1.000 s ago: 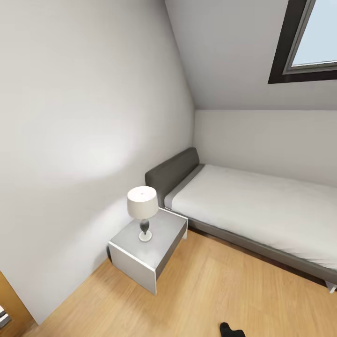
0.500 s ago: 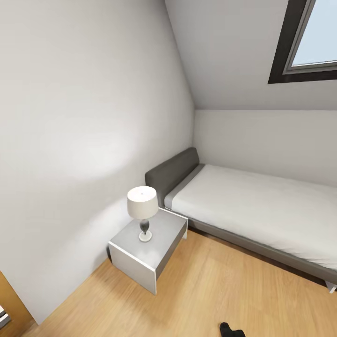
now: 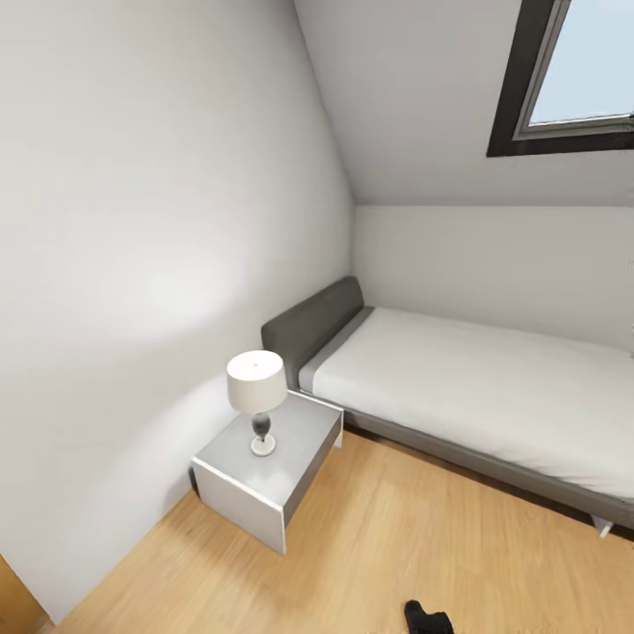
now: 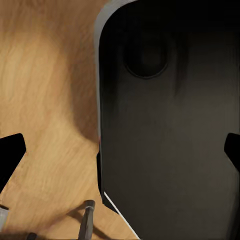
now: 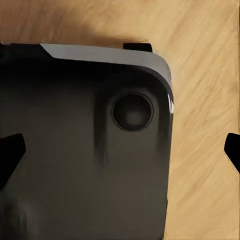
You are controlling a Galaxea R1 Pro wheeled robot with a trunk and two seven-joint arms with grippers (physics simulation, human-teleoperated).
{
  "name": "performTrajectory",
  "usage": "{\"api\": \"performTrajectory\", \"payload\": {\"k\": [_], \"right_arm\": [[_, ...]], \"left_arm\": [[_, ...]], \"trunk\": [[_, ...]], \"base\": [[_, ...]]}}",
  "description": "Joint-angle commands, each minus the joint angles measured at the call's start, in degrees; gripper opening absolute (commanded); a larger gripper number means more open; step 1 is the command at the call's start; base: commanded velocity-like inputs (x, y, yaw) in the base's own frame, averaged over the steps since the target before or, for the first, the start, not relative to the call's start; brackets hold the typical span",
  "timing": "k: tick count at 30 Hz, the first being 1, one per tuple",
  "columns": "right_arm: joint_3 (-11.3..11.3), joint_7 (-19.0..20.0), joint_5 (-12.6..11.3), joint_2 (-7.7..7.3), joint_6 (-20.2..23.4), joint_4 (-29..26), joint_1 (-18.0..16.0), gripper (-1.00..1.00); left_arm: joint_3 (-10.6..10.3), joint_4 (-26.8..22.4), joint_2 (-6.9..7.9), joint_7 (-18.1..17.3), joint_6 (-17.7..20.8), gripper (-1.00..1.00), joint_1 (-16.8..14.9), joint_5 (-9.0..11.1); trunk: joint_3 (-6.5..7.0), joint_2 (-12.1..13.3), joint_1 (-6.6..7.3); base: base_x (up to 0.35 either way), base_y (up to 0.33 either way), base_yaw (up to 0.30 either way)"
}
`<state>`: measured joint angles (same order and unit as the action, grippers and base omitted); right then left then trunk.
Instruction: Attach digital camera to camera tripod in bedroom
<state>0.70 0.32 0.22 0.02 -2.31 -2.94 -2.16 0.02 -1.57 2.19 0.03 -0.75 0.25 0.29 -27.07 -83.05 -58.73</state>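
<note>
The bedroom's light wood plank floor [image 3: 414, 546] is showing across the lower part of the head view, with pale grey walls [image 3: 132, 264] meeting in the corner. A grey-framed bed [image 3: 475, 387] with a white mattress and a dark grey headboard [image 3: 308, 330] is lying along the far wall. Just beside the headboard, a grey and white nightstand [image 3: 264, 480] is standing against the left-hand wall, carrying a table lamp [image 3: 256, 401] with a white shade and a dark base. A dark-framed window [image 3: 563, 79] is sitting in the sloped ceiling above the bed. A small black object on the floor [image 3: 428, 618] is poking in at the bottom edge.

In the left wrist view, the left gripper [image 4: 120, 155] is hanging over the robot's black base [image 4: 170, 140] and the plank floor, its fingertips [image 4: 10, 152] standing wide apart with nothing between them. A thin grey rod [image 4: 86, 220] is lying on the floor near the base.

In the right wrist view, the right gripper [image 5: 120, 152] is likewise spread apart and empty above the black base [image 5: 85, 165], with wood floor [image 5: 205, 100] alongside.
</note>
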Motion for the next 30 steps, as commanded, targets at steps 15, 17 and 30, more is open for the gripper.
{"api": "performTrajectory", "payload": {"k": [15,17,30], "right_arm": [[-0.13,0.12,0.04,-1.72,-1.39,-0.22,-1.81,1.0],[-0.1,0.12,0.04,-2.04,-1.45,-0.22,-1.99,1.0],[-0.13,0.22,0.01,-3.78,-1.59,-2.79,-2.36,1.0]], "left_arm": [[-0.36,-6.65,2.6,1.73,-2.75,1.0,-4.01,-0.7],[-0.47,-10.01,2.73,1.36,-3.16,1.0,-4.29,-0.74],[0.02,-18.99,0.56,-0.22,1.01,1.0,-7.52,0.1]], "trunk": [[-0.67,-0.03,0.0],[-0.75,-0.03,0.0],[-1.33,-0.03,0.0]], "base": [[0.0,0.0,-0.257],[0.0,0.0,-0.259],[0.0,0.0,-0.259]]}}
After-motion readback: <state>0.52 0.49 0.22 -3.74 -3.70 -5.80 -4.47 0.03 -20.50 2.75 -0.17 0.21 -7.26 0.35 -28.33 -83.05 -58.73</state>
